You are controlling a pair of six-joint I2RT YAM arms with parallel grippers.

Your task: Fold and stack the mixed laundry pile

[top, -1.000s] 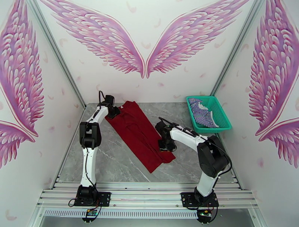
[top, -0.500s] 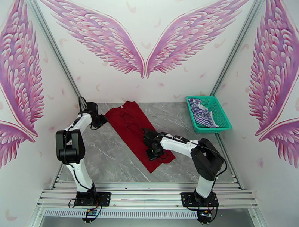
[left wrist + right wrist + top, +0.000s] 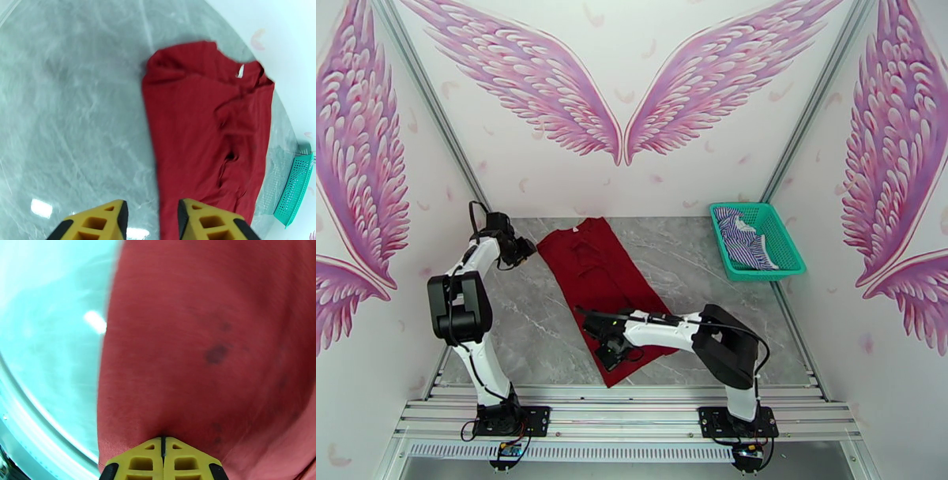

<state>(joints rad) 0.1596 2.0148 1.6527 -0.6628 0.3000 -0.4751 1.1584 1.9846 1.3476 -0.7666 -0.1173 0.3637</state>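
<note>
Now R tool (image 3: 162,439) tight on tee (image 3: 205,338)

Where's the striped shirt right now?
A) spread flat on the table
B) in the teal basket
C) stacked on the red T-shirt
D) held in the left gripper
B: the striped shirt lies bunched inside the teal basket at the far right, well apart from the red T-shirt.

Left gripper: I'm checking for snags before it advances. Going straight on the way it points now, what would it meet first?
Probably the dark red T-shirt, whose side edge lies just ahead of the left gripper. Depth is unclear; it might touch the bare table beside that edge first.
</note>
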